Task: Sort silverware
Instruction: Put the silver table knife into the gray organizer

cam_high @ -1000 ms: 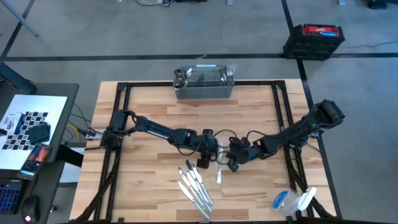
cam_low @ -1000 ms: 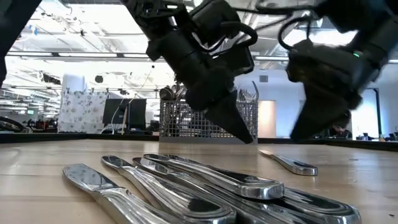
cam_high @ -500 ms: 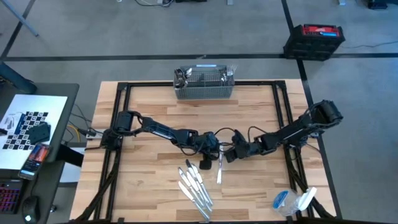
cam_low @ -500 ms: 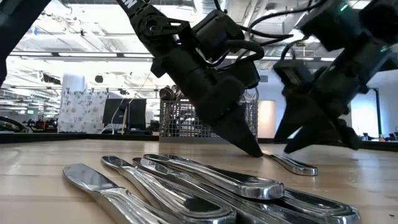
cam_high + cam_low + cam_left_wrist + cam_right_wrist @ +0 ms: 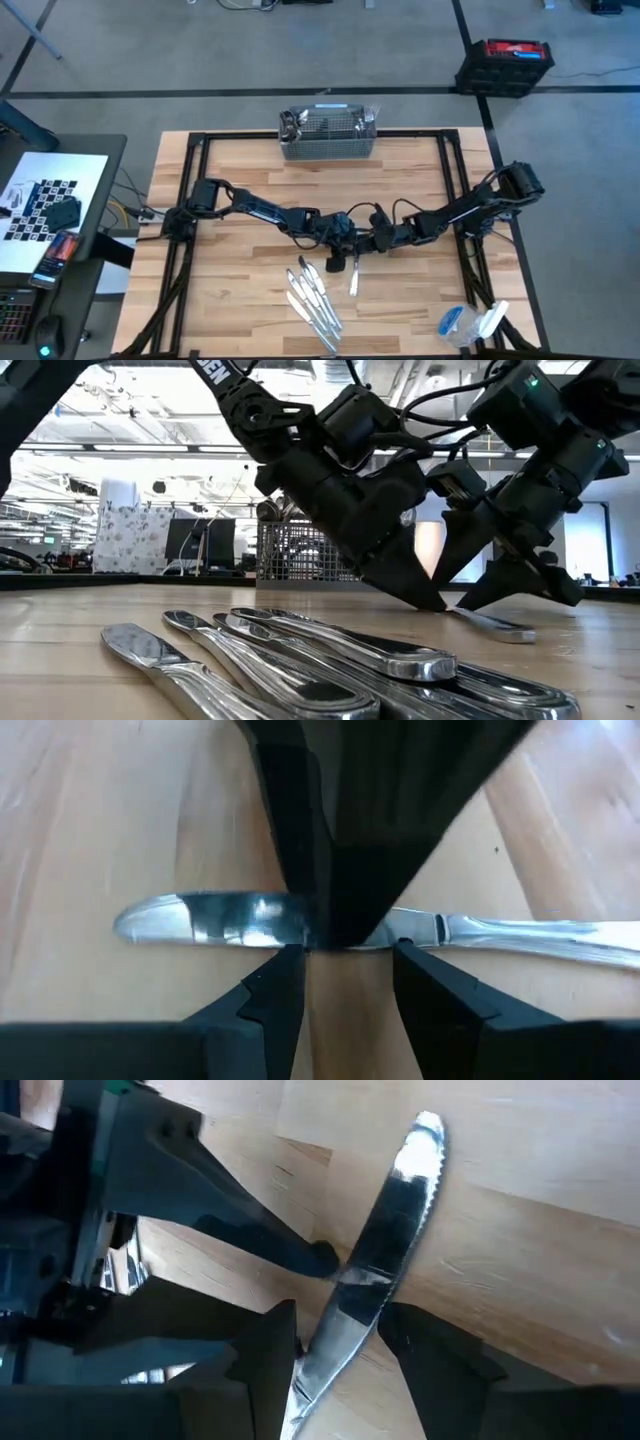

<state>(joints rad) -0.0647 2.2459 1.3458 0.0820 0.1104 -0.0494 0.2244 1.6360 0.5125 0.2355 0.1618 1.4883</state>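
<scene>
Meeting over a lone table knife (image 5: 352,277) at mid-frame, left gripper (image 5: 338,262) and right gripper (image 5: 362,243) both gape, five knives (image 5: 312,300) lying grouped below, basket (image 5: 327,148) still holding unsorted pieces.

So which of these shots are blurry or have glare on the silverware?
Left wrist view: the single knife is soft, its blade mirroring light. Right wrist view: bright glare at that knife's tip. Low view: the near knives blur up close, and the room behind is washed out bright. High view: evenly lit.
</scene>
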